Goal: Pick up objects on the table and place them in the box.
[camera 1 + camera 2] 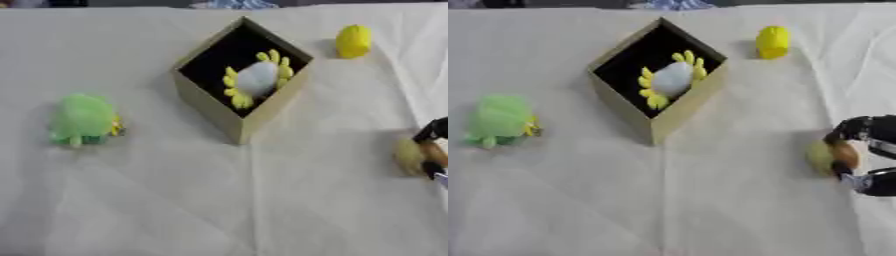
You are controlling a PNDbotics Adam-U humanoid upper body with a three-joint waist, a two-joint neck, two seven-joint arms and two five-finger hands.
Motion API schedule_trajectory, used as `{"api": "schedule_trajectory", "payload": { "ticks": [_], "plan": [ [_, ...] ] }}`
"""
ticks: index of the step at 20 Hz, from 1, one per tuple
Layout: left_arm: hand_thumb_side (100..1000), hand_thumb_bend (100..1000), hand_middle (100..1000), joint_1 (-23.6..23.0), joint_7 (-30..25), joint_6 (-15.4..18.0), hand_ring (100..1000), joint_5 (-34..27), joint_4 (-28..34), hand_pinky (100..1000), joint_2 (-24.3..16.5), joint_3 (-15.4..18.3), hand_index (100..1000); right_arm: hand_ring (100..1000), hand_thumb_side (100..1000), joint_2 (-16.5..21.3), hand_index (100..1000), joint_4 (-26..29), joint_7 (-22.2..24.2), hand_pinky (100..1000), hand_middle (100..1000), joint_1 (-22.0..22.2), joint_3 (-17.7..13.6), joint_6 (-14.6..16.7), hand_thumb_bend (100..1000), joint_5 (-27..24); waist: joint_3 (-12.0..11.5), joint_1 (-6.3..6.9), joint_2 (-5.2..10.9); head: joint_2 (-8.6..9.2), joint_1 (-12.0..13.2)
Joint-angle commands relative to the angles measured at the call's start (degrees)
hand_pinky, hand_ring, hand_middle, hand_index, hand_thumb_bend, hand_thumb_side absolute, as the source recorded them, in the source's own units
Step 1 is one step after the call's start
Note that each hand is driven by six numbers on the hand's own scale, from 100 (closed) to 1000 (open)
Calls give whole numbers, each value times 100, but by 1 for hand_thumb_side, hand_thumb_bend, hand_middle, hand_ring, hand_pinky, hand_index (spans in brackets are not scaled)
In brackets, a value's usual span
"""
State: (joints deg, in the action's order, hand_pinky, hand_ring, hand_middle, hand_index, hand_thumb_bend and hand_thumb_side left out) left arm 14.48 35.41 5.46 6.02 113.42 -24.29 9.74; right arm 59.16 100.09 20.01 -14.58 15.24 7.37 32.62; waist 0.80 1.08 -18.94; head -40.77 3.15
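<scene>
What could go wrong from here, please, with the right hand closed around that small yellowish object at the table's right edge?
1. The right hand pinches the round yellowish object only with its fingertips, so it might slip out during the lift.
2. The box sits cornerwise with a tall near wall; a low carry could clip it.
3. The white and yellow toy already fills much of the box, so the new object may land on it and bounce out.

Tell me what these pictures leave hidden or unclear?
- Right hand: mostly cut off by the right edge in both views.
- Yellowish object it grips: blurred, partly behind the fingers; no identifying it.
- Box floor: dark, partly under the white and yellow toy.
- Left hand: in neither view.
</scene>
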Motion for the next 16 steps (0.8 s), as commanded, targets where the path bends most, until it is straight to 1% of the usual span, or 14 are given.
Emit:
{"api": "schedule_trajectory", "payload": {
  "ticks": [1,4,8,12,16],
  "plan": [
    [586,299,676,38,4,11,717,-16,117,786,-138,14,808,731,161,110,629,91,-230,858,460,-53,-33,-86,100,-14,18,-14,101,43,17],
    [586,299,676,34,3,12,718,-13,117,786,-136,16,808,702,145,103,606,162,-442,851,428,-55,-41,-187,100,-130,29,-17,108,43,24],
    [585,300,676,29,11,15,718,1,117,785,-138,24,808,681,154,107,572,316,-656,845,399,-6,-128,-331,100,-338,51,-26,124,42,41],
    [586,299,677,19,18,20,719,13,117,785,-139,30,808,671,153,139,560,602,-725,842,388,37,-288,-440,100,-477,99,-35,141,32,62],
    [584,299,677,12,20,27,719,28,117,785,-140,31,809,671,149,177,562,922,-726,842,388,-35,-450,-518,100,-505,135,-48,168,27,84]
  ]
}}
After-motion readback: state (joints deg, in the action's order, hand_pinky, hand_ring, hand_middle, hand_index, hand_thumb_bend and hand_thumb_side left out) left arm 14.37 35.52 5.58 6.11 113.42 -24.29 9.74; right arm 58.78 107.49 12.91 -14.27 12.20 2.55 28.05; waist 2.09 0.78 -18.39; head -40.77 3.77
